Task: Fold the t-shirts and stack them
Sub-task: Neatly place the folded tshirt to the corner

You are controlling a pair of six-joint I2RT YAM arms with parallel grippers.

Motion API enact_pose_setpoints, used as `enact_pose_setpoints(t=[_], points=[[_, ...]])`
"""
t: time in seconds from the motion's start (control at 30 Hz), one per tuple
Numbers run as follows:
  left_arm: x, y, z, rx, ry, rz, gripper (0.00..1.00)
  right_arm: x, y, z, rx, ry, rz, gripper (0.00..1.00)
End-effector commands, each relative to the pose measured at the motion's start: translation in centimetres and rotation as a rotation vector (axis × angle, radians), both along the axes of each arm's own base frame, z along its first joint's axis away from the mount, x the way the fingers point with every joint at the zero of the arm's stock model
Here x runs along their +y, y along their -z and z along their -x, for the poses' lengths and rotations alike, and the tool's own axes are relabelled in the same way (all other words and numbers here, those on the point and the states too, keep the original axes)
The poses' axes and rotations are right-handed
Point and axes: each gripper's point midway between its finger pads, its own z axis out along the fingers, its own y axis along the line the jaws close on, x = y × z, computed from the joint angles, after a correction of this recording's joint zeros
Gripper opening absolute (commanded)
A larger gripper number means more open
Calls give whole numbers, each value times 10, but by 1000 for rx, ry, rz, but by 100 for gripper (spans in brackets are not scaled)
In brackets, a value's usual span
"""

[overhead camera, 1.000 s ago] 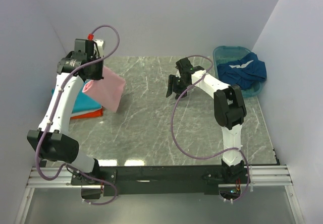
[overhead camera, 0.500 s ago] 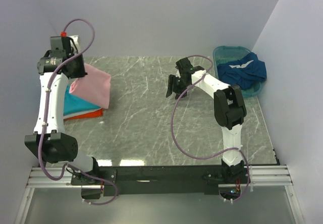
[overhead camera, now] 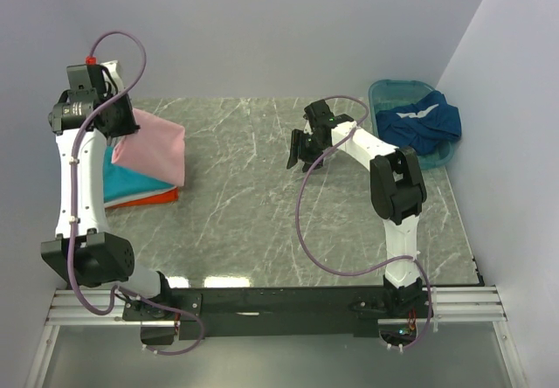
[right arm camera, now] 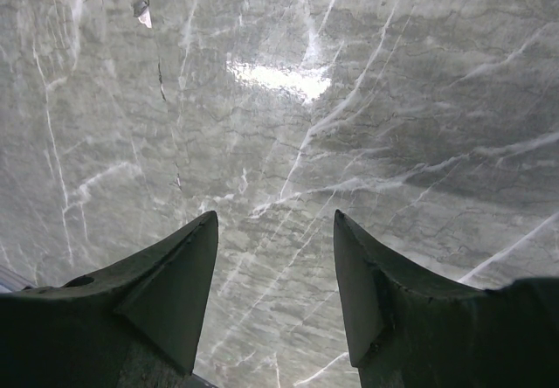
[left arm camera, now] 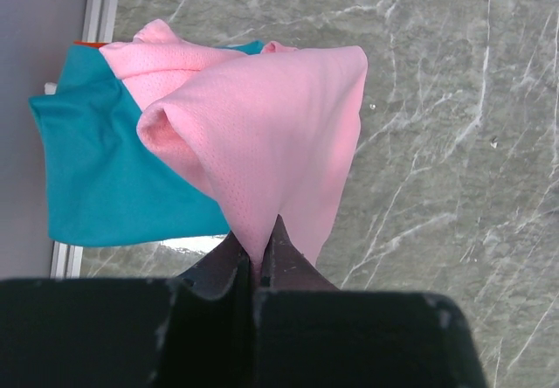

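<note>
The left gripper [overhead camera: 120, 131] is pinching the light pink t-shirt [overhead camera: 159, 148] with closed jaws, dangling it over the teal t-shirt [overhead camera: 131, 185] and orange t-shirt [overhead camera: 155, 199]. At centre, the right gripper [overhead camera: 302, 155] is hovering with jaws spread above the marble table [overhead camera: 244, 222]. The dark blue t-shirt [overhead camera: 425, 119] is lying in the teal basin [overhead camera: 385, 91].

Bright, even overhead light w/ soft shadows; white glare patch on marble table [right arm camera: 279, 78], pics sharp.

No writing, label, brand, number or sign was legible in any view (the pink t-shirt [left arm camera: 279, 126], the basin [overhead camera: 376, 98] at upper right and the marbled worktop [overhead camera: 253, 204] bore no readable marks).
</note>
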Motion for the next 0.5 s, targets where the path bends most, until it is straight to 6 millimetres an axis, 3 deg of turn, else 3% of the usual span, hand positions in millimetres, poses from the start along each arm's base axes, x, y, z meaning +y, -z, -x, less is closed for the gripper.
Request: enact_pose_setpoints(t=[0.0, 0.23, 0.47], points=[[2, -37, 5, -117, -16, 3, 0, 0, -11, -6, -27, -1, -16, 62], [11, -38, 8, -123, -44, 3, 0, 1, -8, -7, -20, -3, -14, 62], [22, -17, 14, -91, -81, 3, 0, 2, -8, -10, -19, -7, -15, 62]])
